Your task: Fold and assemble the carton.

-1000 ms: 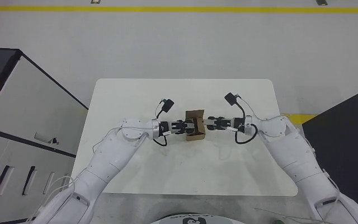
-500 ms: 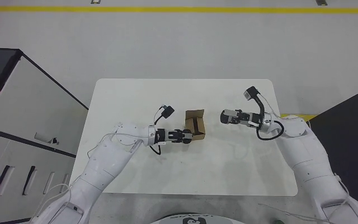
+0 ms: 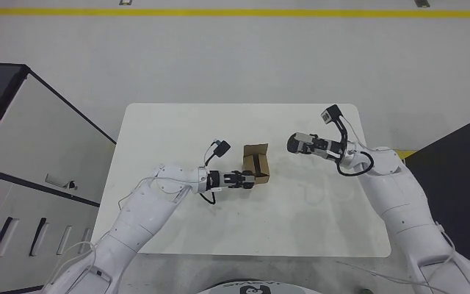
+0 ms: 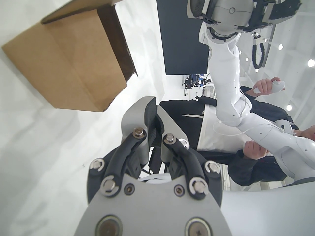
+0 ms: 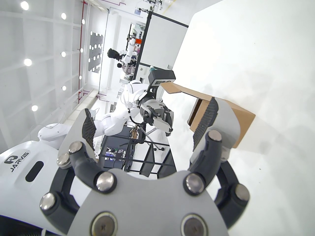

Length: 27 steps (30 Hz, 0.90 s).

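One white table (image 3: 183,132) bears one brown carton (image 3: 257,163). It stands open-topped with a flap raised, just ahead of the left gripper (image 4: 153,106), whose fingers are pressed together on nothing. The right gripper (image 3: 291,143), second of two, hangs apart from the carton's far side, fingers spread. This looks like a pause between grasps; next, a flap needs catching and folding.

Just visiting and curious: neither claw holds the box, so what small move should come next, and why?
Probably bring the open right gripper toward the carton: its flap stands open, and the shut left gripper sits beside it, gripping nothing.
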Each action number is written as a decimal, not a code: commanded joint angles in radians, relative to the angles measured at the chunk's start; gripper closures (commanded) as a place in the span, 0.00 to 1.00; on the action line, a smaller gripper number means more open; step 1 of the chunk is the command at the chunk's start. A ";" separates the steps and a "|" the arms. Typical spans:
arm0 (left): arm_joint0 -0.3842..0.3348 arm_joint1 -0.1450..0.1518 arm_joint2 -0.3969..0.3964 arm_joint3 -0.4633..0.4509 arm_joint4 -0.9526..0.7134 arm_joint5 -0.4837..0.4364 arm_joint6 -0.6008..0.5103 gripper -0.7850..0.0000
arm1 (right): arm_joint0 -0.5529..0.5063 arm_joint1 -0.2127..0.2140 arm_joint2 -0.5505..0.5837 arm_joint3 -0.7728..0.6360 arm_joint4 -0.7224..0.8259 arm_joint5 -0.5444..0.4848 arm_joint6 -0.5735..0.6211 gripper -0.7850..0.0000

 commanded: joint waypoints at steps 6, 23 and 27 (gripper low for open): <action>-0.003 -0.004 0.020 0.057 0.014 -0.005 0.024 1.00 | 0.055 -0.016 -0.028 0.032 0.031 0.012 -0.011 0.00; -0.041 -0.024 0.052 0.148 0.020 -0.017 0.110 1.00 | 0.262 -0.118 -0.217 0.315 0.154 -0.015 0.071 0.00; -0.037 -0.020 0.034 0.149 0.021 -0.018 0.126 1.00 | 0.283 -0.136 -0.240 0.359 0.159 -0.030 0.076 0.00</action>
